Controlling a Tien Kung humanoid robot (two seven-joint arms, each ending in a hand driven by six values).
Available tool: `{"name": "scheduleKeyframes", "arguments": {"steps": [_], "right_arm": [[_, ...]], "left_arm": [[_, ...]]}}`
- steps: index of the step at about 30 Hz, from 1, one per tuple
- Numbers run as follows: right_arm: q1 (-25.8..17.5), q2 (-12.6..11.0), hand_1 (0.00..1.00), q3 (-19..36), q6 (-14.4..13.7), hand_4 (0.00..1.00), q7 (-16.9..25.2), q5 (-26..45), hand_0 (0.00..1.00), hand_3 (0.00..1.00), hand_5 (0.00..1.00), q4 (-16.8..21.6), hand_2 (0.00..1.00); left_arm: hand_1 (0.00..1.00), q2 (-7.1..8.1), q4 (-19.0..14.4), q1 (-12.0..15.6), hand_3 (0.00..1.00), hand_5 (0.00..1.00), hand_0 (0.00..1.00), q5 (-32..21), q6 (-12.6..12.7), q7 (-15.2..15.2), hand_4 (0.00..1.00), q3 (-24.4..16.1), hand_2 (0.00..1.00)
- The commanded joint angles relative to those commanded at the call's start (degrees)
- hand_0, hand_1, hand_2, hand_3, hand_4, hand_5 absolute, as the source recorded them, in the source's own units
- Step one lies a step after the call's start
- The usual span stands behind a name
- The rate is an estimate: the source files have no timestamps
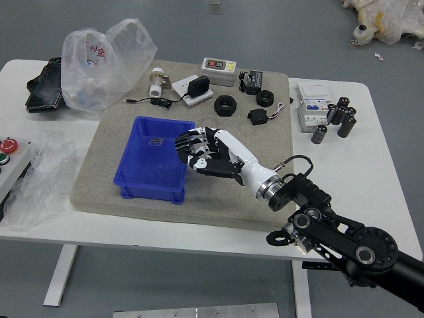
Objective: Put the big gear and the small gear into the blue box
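The robot's right hand (209, 152) is over the right side of the blue box (152, 159), covering part of its rim. The hand is mostly closed. It cannot be confirmed whether it has hold of a gear; a load may be concealed within it.

Inside the box, toward its far end, lies a small metallic item (156, 142). It may be one of the two gears, possibly the small one, but its shape is too indistinct to certify. No second item is visible in the box, though the hand hides part of the interior.

Two round black rings, a larger one (225, 105) and a smaller one (264, 98), lie near each other on the grey mat (132, 211), beyond the hand. Neither can be positively identified as a gear.

Assessment: the task is probably part done, with at most one gear seen in the box and completion not verified. If the hand carries the remaining gear, it should move further over the box floor before release. Release at the present position risks a strike on the rim or a drop onto the mat.
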Motion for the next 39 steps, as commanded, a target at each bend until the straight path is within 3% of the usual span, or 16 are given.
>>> {"name": "scheduleKeyframes", "arguments": {"steps": [11,20,28,29,34,35,39], "right_arm": [[6.53,1.72,0.512,-5.20,-0.73,0.456,-6.20,-12.54,0.279,0.553,0.002,2.41,0.543],[11.59,4.17,0.532,-7.71,1.40,0.463,-12.64,-32.14,0.296,0.557,0.002,-3.90,0.556],[14.48,6.03,0.547,-11.65,4.65,0.474,-15.26,-45.94,0.315,0.566,0.002,-7.91,0.565],[14.63,6.18,0.576,-12.12,4.95,0.436,-15.45,-47.02,0.330,0.604,0.002,-8.10,0.598],[15.08,6.73,0.576,-14.15,5.42,0.436,-16.07,-49.73,0.330,0.604,0.002,-8.73,0.598],[15.16,6.82,0.586,-14.39,5.44,0.362,-16.13,-49.93,0.330,0.661,0.002,-8.90,0.635],[15.43,7.01,0.586,-14.90,6.09,0.362,-16.58,-50.64,0.330,0.661,0.002,-9.82,0.635]], "left_arm": [[0.532,0.03,-0.03,-0.05,0.643,0.162,0.583,0.50,-0.11,0.18,0.661,-0.34,0.536],[0.532,0.05,-0.07,-0.15,0.643,0.162,0.583,0.83,-0.17,0.35,0.661,-0.56,0.536],[0.532,0.01,-0.10,-0.29,0.644,0.162,0.583,1.05,-0.19,0.44,0.661,-0.71,0.536],[0.532,0.00,-0.10,-0.30,0.643,0.162,0.583,1.07,-0.19,0.44,0.660,-0.72,0.535],[0.532,-0.04,-0.12,-0.27,0.643,0.162,0.583,1.11,-0.19,0.48,0.660,-0.75,0.535],[0.532,-0.05,-0.12,-0.26,0.643,0.161,0.583,1.11,-0.19,0.48,0.660,-0.75,0.536],[0.532,-0.09,-0.11,-0.27,0.643,0.161,0.583,1.09,-0.19,0.46,0.660,-0.72,0.536]]}}
